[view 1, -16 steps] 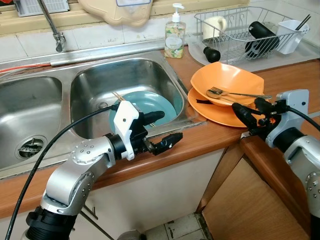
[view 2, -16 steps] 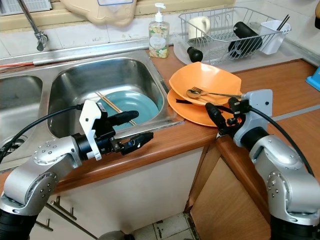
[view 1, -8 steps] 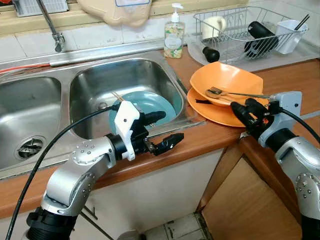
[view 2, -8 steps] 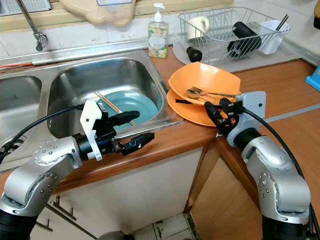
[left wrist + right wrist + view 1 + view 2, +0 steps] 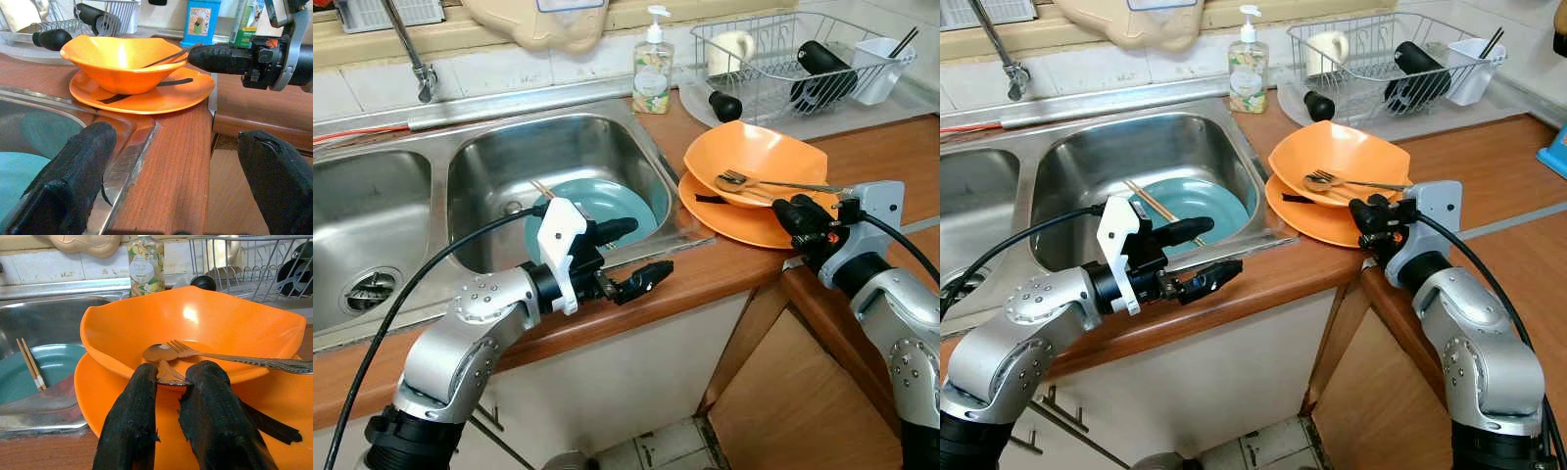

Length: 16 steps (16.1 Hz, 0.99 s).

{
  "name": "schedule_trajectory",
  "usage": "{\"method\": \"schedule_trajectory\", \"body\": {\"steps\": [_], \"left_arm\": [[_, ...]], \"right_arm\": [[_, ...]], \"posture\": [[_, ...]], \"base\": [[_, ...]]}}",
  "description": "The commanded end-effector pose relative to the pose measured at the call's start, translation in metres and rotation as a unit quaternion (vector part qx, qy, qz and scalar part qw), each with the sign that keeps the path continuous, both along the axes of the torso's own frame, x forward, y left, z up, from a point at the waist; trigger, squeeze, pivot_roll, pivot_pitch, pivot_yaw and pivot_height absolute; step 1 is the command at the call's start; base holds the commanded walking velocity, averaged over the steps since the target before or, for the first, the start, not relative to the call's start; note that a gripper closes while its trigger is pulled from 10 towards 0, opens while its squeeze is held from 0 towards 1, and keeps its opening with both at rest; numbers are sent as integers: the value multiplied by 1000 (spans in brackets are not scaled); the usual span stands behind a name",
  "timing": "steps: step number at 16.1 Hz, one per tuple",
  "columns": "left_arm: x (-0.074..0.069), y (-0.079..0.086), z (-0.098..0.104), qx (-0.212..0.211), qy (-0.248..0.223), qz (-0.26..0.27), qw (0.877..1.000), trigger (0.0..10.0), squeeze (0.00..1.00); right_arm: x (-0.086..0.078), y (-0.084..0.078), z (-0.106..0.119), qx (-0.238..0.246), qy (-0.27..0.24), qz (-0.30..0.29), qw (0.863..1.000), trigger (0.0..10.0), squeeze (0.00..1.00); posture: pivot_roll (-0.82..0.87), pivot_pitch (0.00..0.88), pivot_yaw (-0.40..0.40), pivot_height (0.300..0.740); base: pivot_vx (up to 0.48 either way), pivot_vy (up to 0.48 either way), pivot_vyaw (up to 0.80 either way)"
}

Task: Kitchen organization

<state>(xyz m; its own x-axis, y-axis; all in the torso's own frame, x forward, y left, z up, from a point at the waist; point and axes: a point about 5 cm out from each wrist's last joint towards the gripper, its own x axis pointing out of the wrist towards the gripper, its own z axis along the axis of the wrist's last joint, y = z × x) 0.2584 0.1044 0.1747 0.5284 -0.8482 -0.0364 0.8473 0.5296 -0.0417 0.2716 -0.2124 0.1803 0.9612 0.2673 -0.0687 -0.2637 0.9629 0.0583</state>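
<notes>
Orange bowl (image 5: 756, 161) sits on an orange plate (image 5: 744, 221) on the wooden surface (image 5: 724, 266), just right of the sink (image 5: 558, 147), with a fork (image 5: 773, 183) and spoon (image 5: 159, 352) lying inside. Over the last second the right hand (image 5: 795, 212) has moved in to the bowl's near rim, its fingers (image 5: 129, 426) now nearly pressed together, a narrow gap left and nothing pinched; likely it means to take the cutlery or bowl. Left hand (image 5: 631, 253) hovers spread at the sink's front edge, over a teal plate (image 5: 597, 201) holding chopsticks (image 5: 29, 363).
</notes>
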Motion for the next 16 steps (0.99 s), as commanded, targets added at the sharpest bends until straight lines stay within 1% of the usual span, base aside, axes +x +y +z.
{"method": "schedule_trajectory", "body": {"steps": [1, 5, 8, 12, 14, 15, 16], "left_arm": [[-2, -2, 2, 7, -6, -8, 1000, 10000, 380], [-2, -2, 2, 8, -7, -8, 1000, 10000, 376], [-1, -2, 4, 9, -11, -9, 1000, 10000, 376], [1, -3, 7, 18, -20, -13, 1000, 10000, 376], [5, -4, 10, 37, -43, -12, 998, 10000, 376], [12, -5, 12, 58, -65, -2, 996, 10000, 373], [17, -8, 17, 63, -85, 2, 994, 10000, 102]], "right_arm": [[3, 3, 5, -6, -12, 7, 1000, 0, 0], [2, 2, 10, -8, -21, 13, 1000, 0, 0], [1, 1, 24, -11, -44, 32, 998, 0, 0], [-2, 0, 38, 12, -58, 63, 996, 0, 0], [-2, 3, 44, 22, -67, 75, 995, 0, 0], [-2, 6, 48, 33, -74, 84, 993, 0, 0], [-2, 12, 52, 36, -77, 98, 992, 0, 0]], "posture": [[-51, 0, 69, 740], [-52, 0, 71, 740], [-54, 0, 72, 740], [-56, 0, 71, 740], [-55, 0, 67, 740], [-53, 0, 62, 740], [-53, 0, 62, 740]], "base": [[0, 0, 0], [0, 0, 0], [0, 0, 0], [0, 0, 0], [0, 0, 0], [0, 0, 0], [0, 0, 0]]}}
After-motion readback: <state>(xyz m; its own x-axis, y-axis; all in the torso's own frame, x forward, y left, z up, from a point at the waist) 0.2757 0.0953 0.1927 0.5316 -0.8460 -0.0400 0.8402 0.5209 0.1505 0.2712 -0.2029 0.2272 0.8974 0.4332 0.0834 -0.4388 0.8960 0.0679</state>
